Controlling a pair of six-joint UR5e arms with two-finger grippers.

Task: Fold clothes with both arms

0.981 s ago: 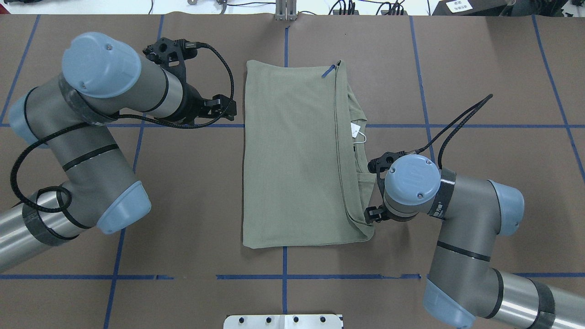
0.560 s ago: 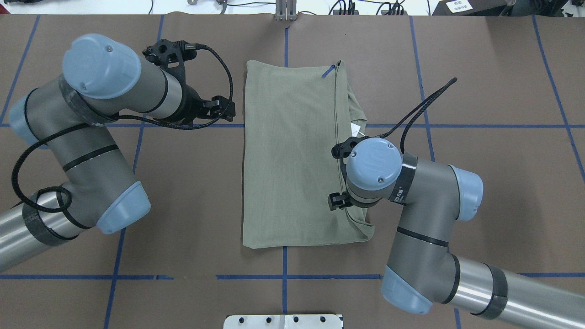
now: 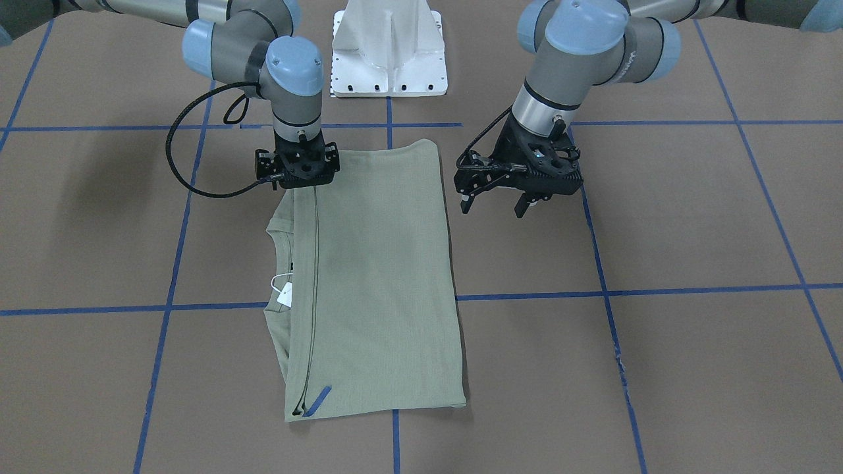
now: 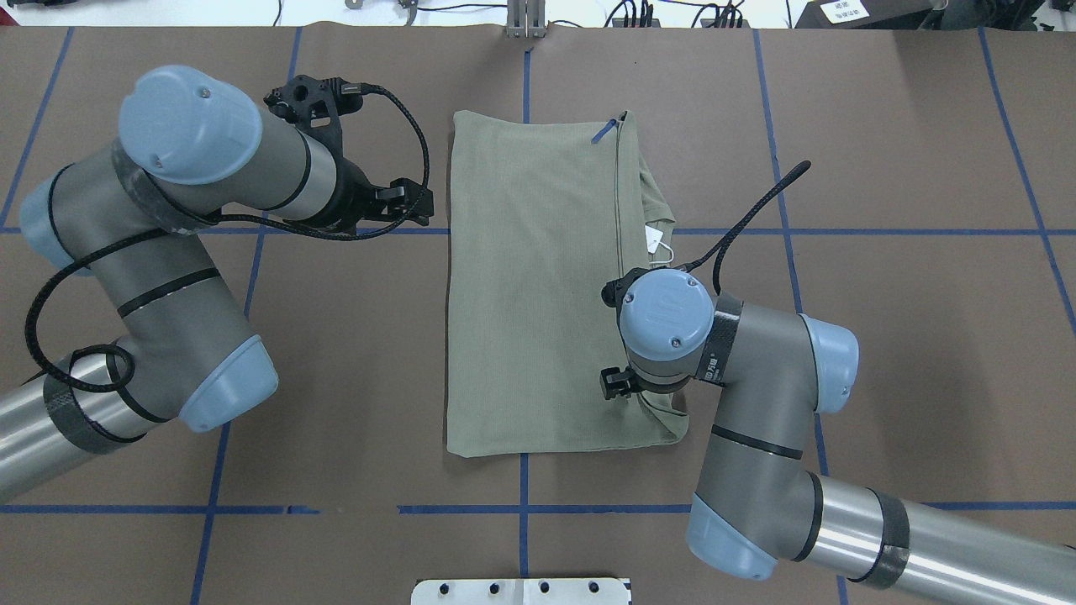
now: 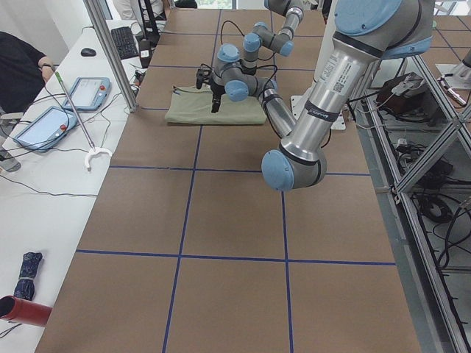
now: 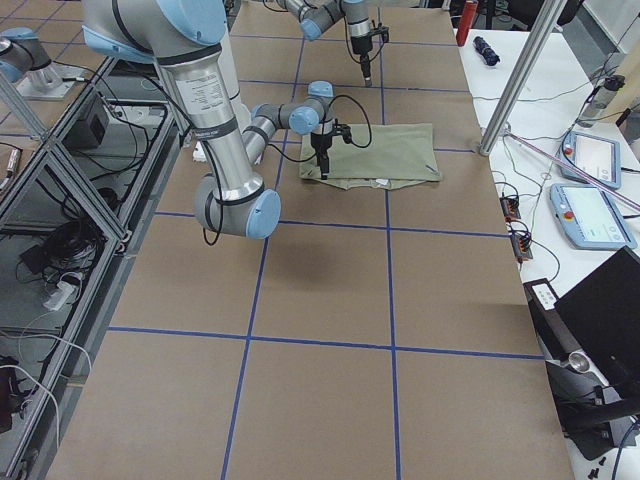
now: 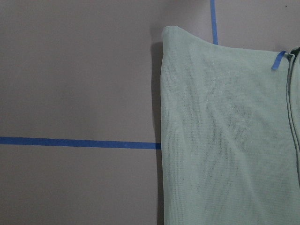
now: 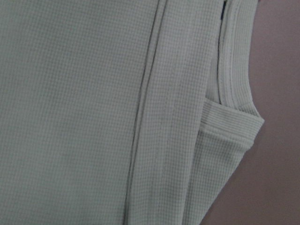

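The olive-green clothes lie flat as one folded rectangle, collar and white hang tag peeking out along one long side. My right gripper points straight down over the shirt's seam near the corner closest to the robot base. Its fingers are hidden, and the right wrist view shows knit fabric and some bare table. My left gripper hovers open beside the opposite long edge, holding nothing. The left wrist view shows that edge and bare table.
A short strip of blue tape lies on the shirt's far corner. The white pedestal base stands behind the shirt. Blue tape lines grid the brown table. Side benches hold tablets, where a person sits.
The right arm swung in from the shirt's collar-side edge to above the seam, its wrist now over the fabric. The left arm barely moved. The shirt lies as before.
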